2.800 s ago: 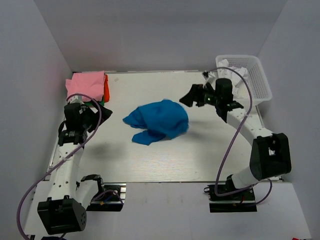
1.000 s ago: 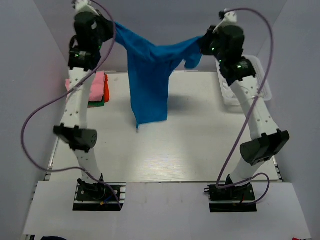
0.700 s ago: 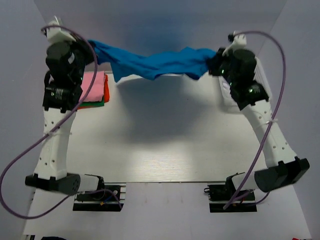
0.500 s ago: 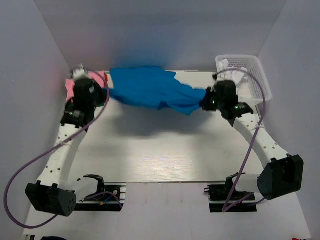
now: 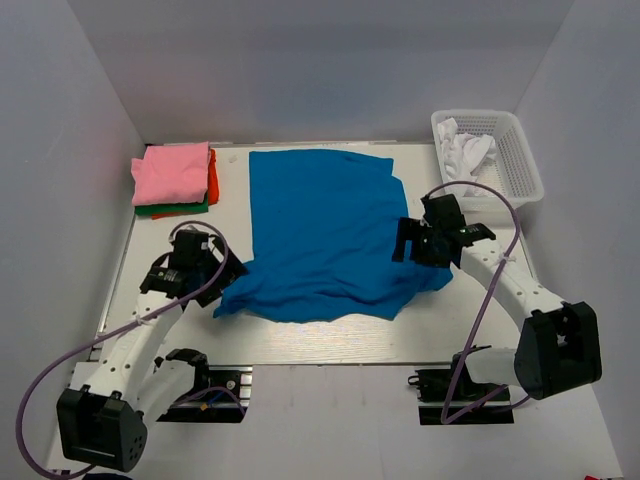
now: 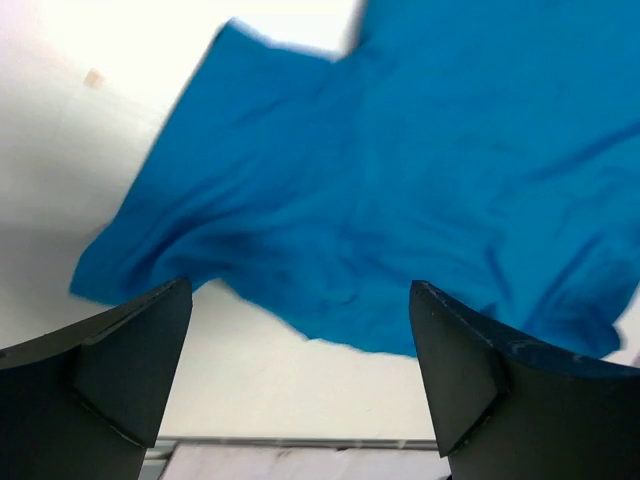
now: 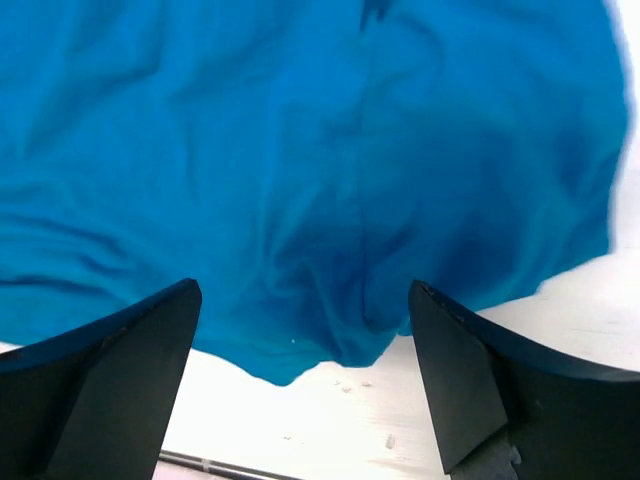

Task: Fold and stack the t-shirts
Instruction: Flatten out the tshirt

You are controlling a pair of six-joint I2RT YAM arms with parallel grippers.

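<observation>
A: Where is the blue t-shirt (image 5: 320, 230)?
B: Spread flat across the desk (image 5: 330, 335); left pincer (image 5: 212, 268) and right pincer (image 5: 410, 243) sit at its near corners, both spread apart, gripping nothing.

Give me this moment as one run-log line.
blue shirt: spread flat, unfolded | left hand: open, empty | right hand: open, empty | pink-topped stack: far left | basket: white shirts inside

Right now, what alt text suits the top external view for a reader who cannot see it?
A blue shirt lies spread out on a white table, with the left gripper and right gripper open at its near left and right edges. A stack topped by a pink shirt sits far left; a basket holding white shirts sits far right.
</observation>
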